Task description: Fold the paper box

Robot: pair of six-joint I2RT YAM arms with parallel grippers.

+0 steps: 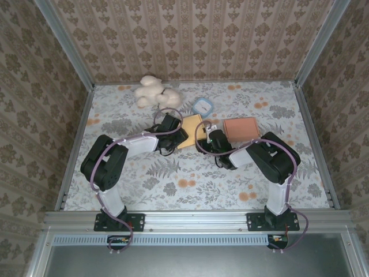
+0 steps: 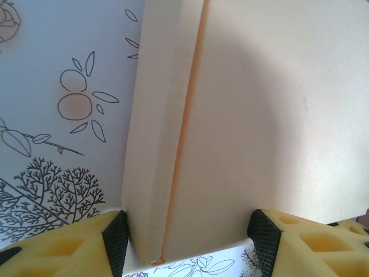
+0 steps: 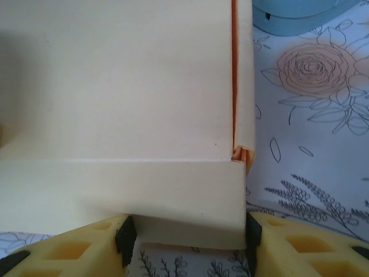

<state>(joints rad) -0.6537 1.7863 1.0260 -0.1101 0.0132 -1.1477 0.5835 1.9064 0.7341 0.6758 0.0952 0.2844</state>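
The paper box is a flat cream and orange carton lying on the flowered table between my two grippers. My left gripper is at its left end. In the left wrist view the left gripper stands open around a corner of the paper box: the left pad touches the folded side wall, and the right pad overlaps the box's near edge. My right gripper is at the box's right end. It is open over a cream flap, whose right edge lies against the right pad.
A salmon-pink box lies just right of the right gripper. A light blue clock sits behind the paper box, and a white plush toy lies at the back. Patterned walls close in the table on three sides.
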